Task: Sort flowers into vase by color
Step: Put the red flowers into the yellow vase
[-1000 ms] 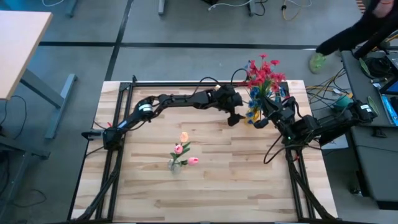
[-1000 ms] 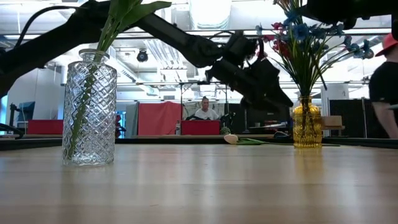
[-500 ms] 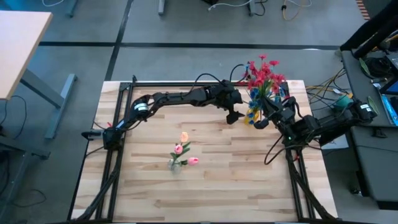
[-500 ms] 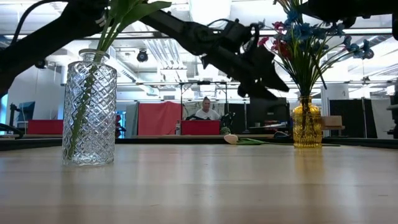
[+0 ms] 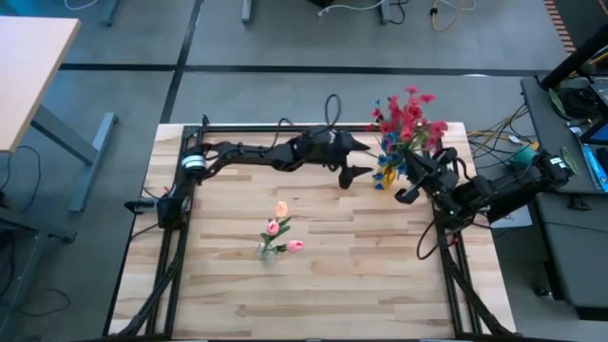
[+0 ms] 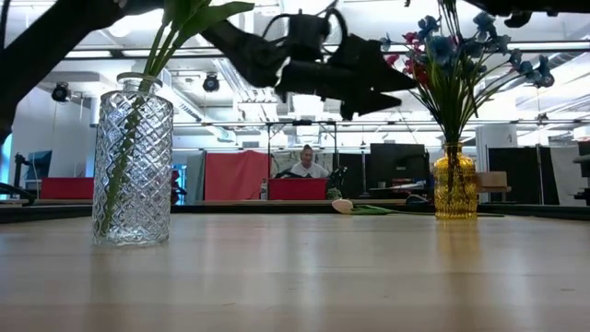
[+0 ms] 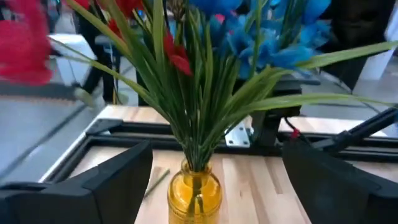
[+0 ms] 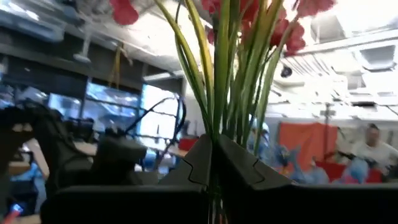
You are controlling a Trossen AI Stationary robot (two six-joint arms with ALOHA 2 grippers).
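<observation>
A yellow vase [image 6: 455, 190] [image 7: 194, 198] stands near the table's far right corner with blue flowers [image 5: 387, 172] [image 7: 261, 28] in it. Red flowers [image 5: 408, 116] [image 8: 249, 15] rise above it. My right gripper [image 5: 410, 180] [image 8: 214, 163] is beside the vase, shut on their stems. My left gripper [image 5: 366, 159] [image 6: 392, 92] hovers open just left of the vase, touching nothing. A clear glass vase [image 5: 267, 252] [image 6: 132, 171] nearer the middle holds pink and peach buds [image 5: 280, 226]. One cream bud [image 6: 343, 206] lies on the table by the yellow vase. My right gripper pinches the green stems of the red flowers [image 8: 219, 127] between its two shut fingers, coming from the table's right side. The stems run up past the fingers, and the red blooms stand above them. The fingers hide part of the stems, which still stand in the vase.
Black frame rails [image 5: 285, 126] run along the table's far and side edges. The wooden top [image 5: 313, 294] toward the near edge is bare. Cables and equipment [image 5: 570, 104] crowd the right side beyond the table. A person [image 6: 302, 164] sits far behind in the room.
My left gripper has risen just left of the yellow vase, tipping more level, still open. My right arm has barely moved, and the red flowers have shifted only slightly with it.
</observation>
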